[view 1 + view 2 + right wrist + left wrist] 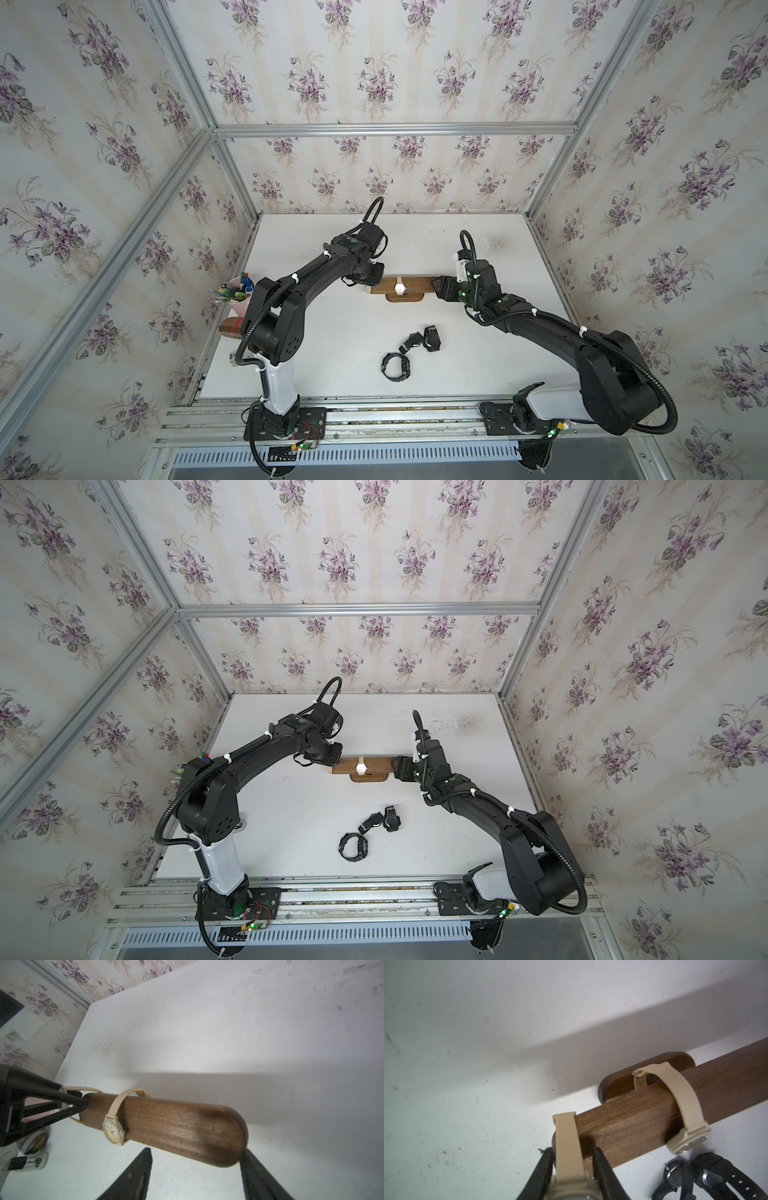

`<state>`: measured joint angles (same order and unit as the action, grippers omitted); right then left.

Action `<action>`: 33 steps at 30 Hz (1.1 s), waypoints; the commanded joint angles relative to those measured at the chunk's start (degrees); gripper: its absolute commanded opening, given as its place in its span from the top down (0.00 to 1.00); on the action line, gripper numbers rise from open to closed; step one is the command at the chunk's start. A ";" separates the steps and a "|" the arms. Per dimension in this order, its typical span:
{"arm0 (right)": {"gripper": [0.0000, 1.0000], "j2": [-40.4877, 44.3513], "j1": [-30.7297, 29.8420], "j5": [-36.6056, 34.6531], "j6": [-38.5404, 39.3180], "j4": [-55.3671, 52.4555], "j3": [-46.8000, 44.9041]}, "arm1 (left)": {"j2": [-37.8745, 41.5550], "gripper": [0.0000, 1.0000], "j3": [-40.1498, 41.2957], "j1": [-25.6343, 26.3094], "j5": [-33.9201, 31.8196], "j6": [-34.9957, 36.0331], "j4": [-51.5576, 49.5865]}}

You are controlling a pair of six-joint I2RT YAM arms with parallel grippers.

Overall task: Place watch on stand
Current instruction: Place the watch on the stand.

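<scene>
Beige watch [566, 1138] looped at one end of the stand [623, 1124] — slide it inboard.
Left tool [572, 1151] pinches the watch; right tool [196, 1151], spread, brackets the far end — brace there.

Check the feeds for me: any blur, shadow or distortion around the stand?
Left wrist view: the held watch in the left hand is blurred at the frame edge; the stand is sharp. Right wrist view: stand and hung watch sharp, a broad soft shadow on the table. Both top views: even light, hung watch tiny.
</scene>
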<state>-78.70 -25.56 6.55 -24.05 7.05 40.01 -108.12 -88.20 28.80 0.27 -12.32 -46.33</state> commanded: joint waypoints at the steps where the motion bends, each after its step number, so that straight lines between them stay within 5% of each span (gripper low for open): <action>1: 0.31 -0.29 0.94 -0.88 0.24 -1.62 0.84 | -0.37 0.69 -0.67 0.21 -0.36 -0.12 -1.14; 33: 0.28 -1.67 4.83 3.85 -3.10 5.02 -0.85 | -4.43 0.64 -7.62 3.02 -2.92 -0.87 -5.58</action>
<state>-79.83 -20.73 9.43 -26.59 9.67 39.18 -113.21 -96.03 31.70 -3.46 -12.60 -51.22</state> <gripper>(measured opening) 0.721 0.366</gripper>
